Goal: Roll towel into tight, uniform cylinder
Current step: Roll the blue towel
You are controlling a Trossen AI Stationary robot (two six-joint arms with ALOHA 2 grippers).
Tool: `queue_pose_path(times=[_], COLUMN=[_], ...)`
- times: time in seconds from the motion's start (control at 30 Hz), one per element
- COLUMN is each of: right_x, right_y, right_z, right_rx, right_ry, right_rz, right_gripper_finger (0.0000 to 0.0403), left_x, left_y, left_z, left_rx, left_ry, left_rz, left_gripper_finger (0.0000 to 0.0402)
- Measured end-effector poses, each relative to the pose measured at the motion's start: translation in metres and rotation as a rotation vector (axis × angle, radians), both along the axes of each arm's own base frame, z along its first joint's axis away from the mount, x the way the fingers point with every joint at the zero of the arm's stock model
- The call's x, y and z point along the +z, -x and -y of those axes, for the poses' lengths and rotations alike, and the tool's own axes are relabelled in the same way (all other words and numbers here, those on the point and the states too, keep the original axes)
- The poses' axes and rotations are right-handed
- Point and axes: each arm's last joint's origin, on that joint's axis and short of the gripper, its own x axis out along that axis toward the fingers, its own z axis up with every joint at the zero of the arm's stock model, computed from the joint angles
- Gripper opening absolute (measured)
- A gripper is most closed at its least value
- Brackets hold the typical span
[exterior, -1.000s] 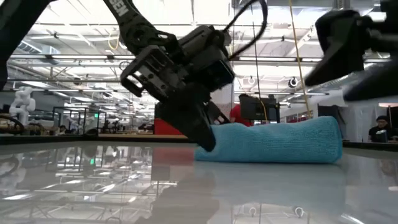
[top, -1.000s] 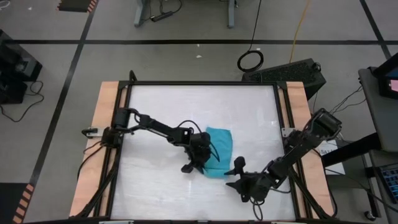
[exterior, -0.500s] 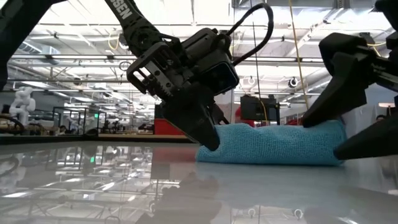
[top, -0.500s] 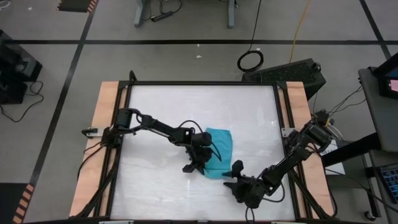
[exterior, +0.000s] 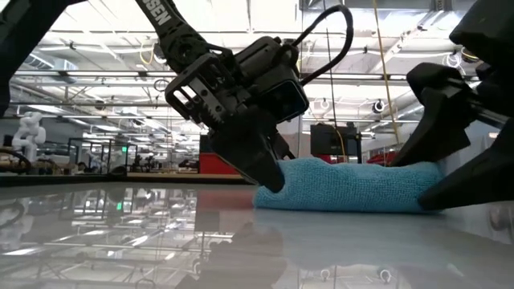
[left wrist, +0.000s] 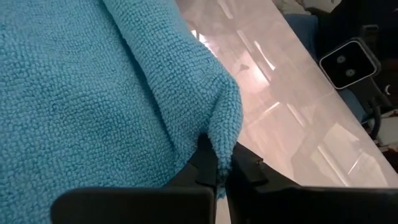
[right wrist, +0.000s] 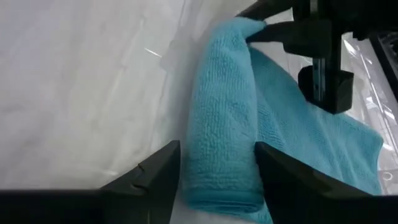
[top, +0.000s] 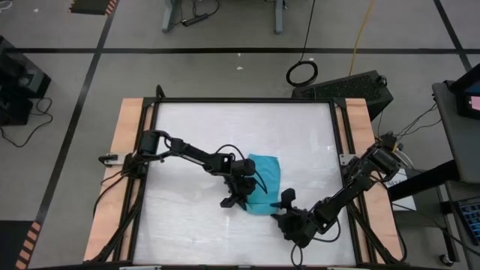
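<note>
Towel (top: 264, 178): we see it partly rolled, mid-table (top: 195, 135).
Left gripper (left wrist: 222, 167): we see it clamped on towel's corner.
Right gripper (right wrist: 214, 165): fingers spread, straddling the roll's other end.

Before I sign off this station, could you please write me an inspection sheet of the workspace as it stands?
Surface: white table, glossy, bare apart from the job's thing.
Job's things: towel, partly rolled, near the front middle.
Clutter: nothing seen.
Grippers: left gripper shut on a towel corner; right gripper open, fingers either side of the rolled end.
Cables: coiled cable on the floor behind the table.
Surroundings: wooden side rails, lab floor.
</note>
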Motion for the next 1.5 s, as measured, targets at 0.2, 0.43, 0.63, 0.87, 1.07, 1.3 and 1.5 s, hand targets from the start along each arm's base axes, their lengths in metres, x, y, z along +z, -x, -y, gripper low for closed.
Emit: queue_pose_path(times=[0.2, 0.43, 0.63, 0.87, 1.07, 1.3, 1.5], right_x=[-0.003, -0.004, 0.009, 0.019, 0.020, 0.020, 0.012], right_y=[-0.003, -0.009, -0.007, -0.004, -0.004, 0.000, 0.013], right_z=[0.007, 0.014, 0.010, 0.008, 0.006, 0.002, 0.003], right_rx=[-0.027, -0.176, -0.243, -0.355, -0.413, -0.470, -0.552], right_ry=[-0.050, -0.298, -0.501, -0.677, -0.756, -0.784, -0.838], right_rz=[-0.043, -0.045, -0.010, 0.013, 0.034, 0.090, 0.141], right_gripper_finger=[0.0141, 0.0024, 0.0017, 0.0007, 0.0009, 0.0010, 0.0010], left_x=[0.000, 0.000, 0.000, 0.008, 0.020, 0.039, 0.061], left_y=[0.000, 0.001, 0.001, 0.001, 0.002, 0.010, 0.019], left_z=[-0.001, -0.001, -0.004, -0.004, 0.001, 0.011, 0.036], left_rx=[-0.008, -0.003, 0.057, 0.091, 0.092, 0.080, 0.057], left_ry=[0.015, 0.029, 0.083, 0.072, -0.008, -0.200, -0.483], left_rz=[-0.004, -0.024, -0.114, -0.109, -0.032, 0.052, 0.188], left_gripper_finger=[0.0013, 0.0013, 0.0013, 0.0027, 0.0113, 0.0176, 0.0178])
